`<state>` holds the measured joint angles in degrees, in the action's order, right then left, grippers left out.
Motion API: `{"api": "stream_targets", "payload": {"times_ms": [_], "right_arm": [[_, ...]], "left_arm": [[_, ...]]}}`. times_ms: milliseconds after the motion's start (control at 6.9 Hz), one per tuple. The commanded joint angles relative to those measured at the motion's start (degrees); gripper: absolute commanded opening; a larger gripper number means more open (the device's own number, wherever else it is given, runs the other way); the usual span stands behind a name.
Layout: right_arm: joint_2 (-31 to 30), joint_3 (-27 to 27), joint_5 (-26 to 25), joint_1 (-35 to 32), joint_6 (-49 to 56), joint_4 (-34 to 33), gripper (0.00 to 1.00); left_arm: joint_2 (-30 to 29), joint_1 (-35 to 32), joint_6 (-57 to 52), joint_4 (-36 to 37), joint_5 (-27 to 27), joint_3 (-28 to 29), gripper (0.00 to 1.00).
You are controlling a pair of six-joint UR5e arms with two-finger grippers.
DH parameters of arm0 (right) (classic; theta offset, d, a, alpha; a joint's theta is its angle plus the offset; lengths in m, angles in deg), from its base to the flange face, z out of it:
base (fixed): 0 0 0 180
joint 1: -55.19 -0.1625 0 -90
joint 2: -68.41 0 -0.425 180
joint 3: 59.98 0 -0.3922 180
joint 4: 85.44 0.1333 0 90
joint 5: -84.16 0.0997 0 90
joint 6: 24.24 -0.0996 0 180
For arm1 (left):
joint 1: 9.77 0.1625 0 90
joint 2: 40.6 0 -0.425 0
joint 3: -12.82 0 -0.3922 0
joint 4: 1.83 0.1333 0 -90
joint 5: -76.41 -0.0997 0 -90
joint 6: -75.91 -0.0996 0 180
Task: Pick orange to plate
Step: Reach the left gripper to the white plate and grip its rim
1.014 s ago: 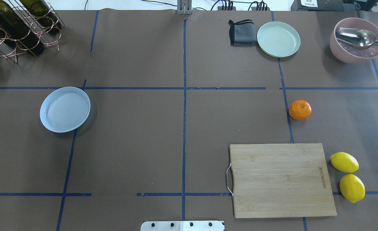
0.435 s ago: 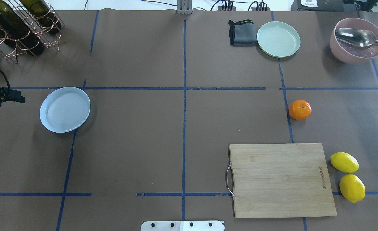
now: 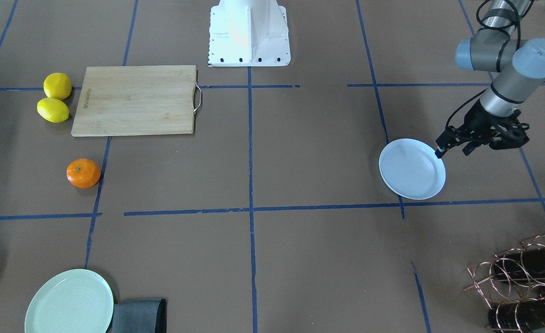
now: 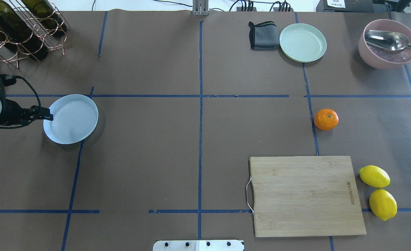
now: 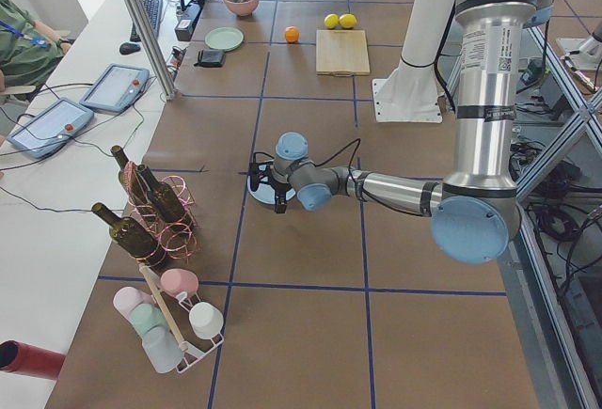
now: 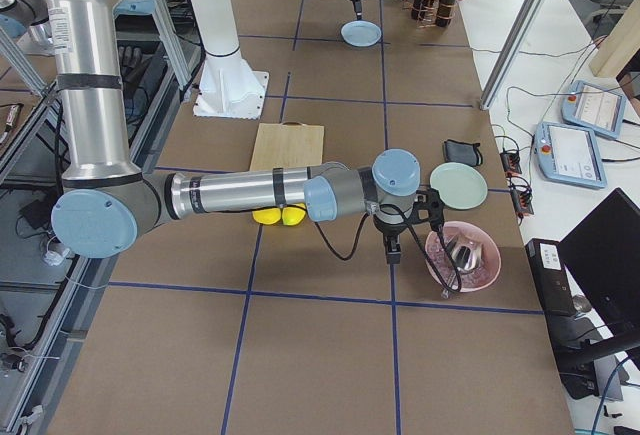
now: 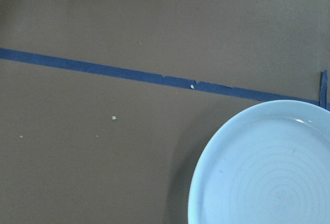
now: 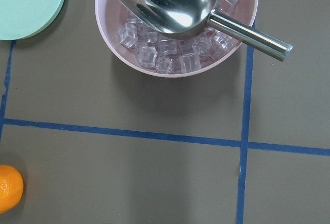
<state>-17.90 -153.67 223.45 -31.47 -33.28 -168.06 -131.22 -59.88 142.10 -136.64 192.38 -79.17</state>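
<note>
Orange (image 4: 326, 119) is lying well apart from the plate (image 4: 71, 118). Left gripper (image 3: 480, 143), spread wide, is hovering at that plate's rim and is risking nudging it away. The right gripper (image 6: 392, 245) is spread wide too.

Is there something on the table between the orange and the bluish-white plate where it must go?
Nothing visible. Between the orange and the plate lies only bare brown table with blue tape lines. The cutting board sits off that line, nearer the robot.
</note>
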Motion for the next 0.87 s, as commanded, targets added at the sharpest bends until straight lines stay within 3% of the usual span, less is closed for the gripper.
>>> {"api": "stream_targets", "payload": {"times_ms": [0,290,580,725], "right_arm": [[0.0,0.0,0.1,0.0,0.0,0.0,1.0],[0.1,0.0,0.1,-0.1,-0.1,0.0,1.0],[0.1,-0.2,0.1,0.0,-0.1,0.0,1.0],[0.1,-0.2,0.1,0.0,-0.1,0.0,1.0]], "left_arm": [[-1.0,1.0,0.6,0.0,-0.8,1.6,0.86],[-1.0,1.0,0.5,0.0,-0.8,1.6,0.72],[-1.0,1.8,0.5,0.0,-1.2,2.0,0.7],[-1.1,1.9,0.6,0.0,-1.2,1.8,0.58]]}}
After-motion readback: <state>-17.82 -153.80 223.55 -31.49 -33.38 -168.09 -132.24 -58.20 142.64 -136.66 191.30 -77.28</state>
